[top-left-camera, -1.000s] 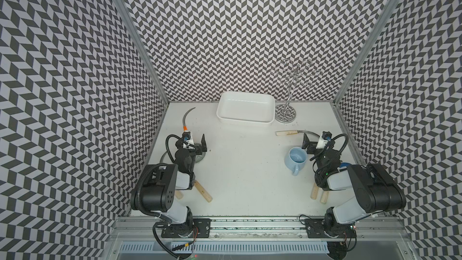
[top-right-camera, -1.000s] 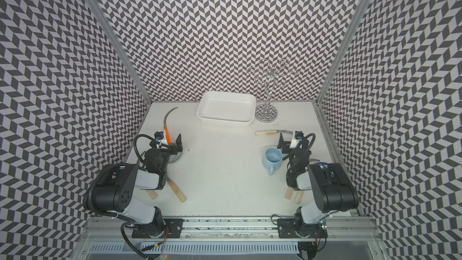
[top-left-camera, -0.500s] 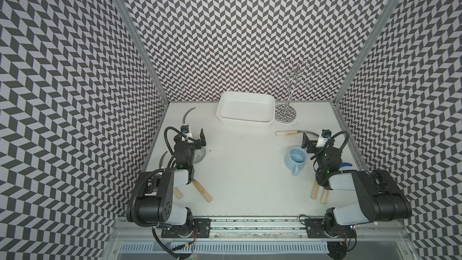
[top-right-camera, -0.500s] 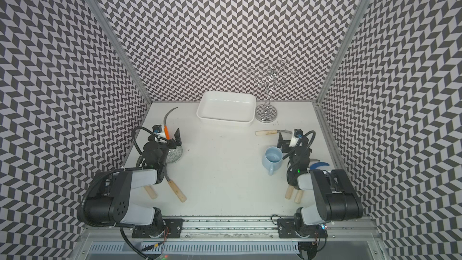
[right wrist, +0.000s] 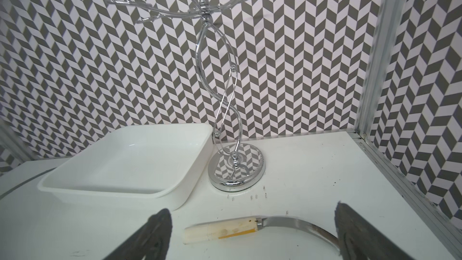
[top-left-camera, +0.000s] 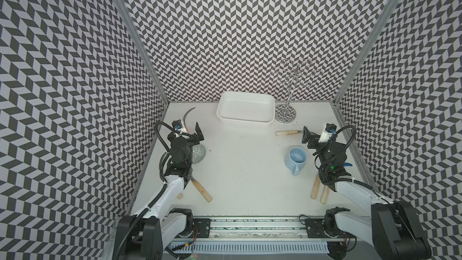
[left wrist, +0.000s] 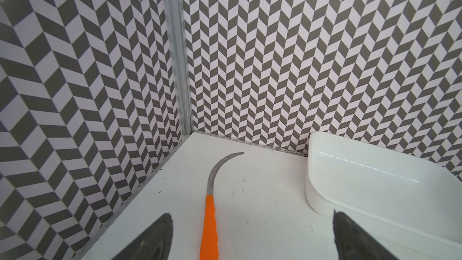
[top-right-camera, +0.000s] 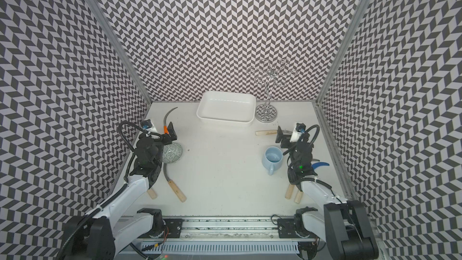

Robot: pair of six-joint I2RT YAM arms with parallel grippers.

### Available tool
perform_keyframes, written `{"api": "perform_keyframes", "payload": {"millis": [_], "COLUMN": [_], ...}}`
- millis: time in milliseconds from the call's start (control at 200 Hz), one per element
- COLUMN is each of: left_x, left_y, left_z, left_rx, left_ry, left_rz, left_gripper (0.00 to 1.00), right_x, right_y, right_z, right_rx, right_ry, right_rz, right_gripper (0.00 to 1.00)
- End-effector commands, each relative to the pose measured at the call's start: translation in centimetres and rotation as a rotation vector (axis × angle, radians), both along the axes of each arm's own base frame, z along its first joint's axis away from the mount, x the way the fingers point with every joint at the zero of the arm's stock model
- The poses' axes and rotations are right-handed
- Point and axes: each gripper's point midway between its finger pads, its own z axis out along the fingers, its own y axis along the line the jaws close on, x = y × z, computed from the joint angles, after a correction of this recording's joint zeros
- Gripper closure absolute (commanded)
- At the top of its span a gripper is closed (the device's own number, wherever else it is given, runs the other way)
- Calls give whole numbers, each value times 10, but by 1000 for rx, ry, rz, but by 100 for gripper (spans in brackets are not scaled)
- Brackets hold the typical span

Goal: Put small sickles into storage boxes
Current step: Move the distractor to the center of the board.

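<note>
Two grippers, both spread wide with nothing between the fingers but air. The left gripper (left wrist: 250, 242) hangs near the back left corner of the table (top-left-camera: 245, 176). In its wrist view the orange-handled sickle (left wrist: 209, 223) lies flat between the two dark fingers, closer to one of them. Its grey blade curves away toward the back wall, and no contact shows. The right gripper (right wrist: 252, 236) hangs over the table's right side. In its wrist view a wooden-handled sickle (right wrist: 222, 231) lies crosswise between the fingers, its blade end passing behind one fingertip.

The white tray (top-left-camera: 243, 120) sits at back centre, close to the wall. Every sickle seen lies on the table outside it. The orange-handled one is well off to the tray's left, and the wooden-handled one lies near its front right corner.

Left front: a third sickle (top-right-camera: 175, 186) lies beside the left arm, handle toward the front edge and grey blade curving back to just beside the patterned bowl (top-right-camera: 173, 153). Another pale handle (top-right-camera: 151, 193) pokes out from under that arm.

Right front: two pale handles (top-right-camera: 289, 191) stick out side by side from under the right arm, blades hidden. A blue blade tip (top-right-camera: 320, 165) shows by the right wall; I cannot tell which handle it belongs to.

The light blue mug (top-left-camera: 295, 158) stands upright just inside the right arm. The chrome stand (top-left-camera: 285, 116) is just beside the tray's right end.
</note>
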Motion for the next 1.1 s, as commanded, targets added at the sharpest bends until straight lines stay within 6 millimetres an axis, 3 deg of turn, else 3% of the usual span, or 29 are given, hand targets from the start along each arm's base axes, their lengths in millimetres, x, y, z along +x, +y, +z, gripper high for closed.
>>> {"api": "perform_keyframes", "payload": {"millis": [0,135,300,541,736,891,1097], "left_x": [-11,-15,-16,-21,-45,-61,-84], "left_y": [6,2,-4,-39,-60,-74,-77], "left_z": [9,30,39,45,51,31,-6], "left_rx": [-97,-158,-307,-414,-480,-511,-500], "left_ry": [82,130,201,323,368,471,640], "left_rz": [46,29,11,-143,-194,-221,-209], "left_gripper": [0,0,0,0,0,0,0], "right_x": [0,-2,-6,-5,-9,-23,-50], "right_y": [0,2,-1,10,8,8,14], "right_z": [13,30,47,50,67,73,74], "right_rx": [45,84,150,122,86,157,158], "right_ry": [33,36,60,210,266,369,480], "right_rz": [-23,-27,-58,-67,-90,-101,-49], "right_gripper": [0,0,0,0,0,0,0]}}
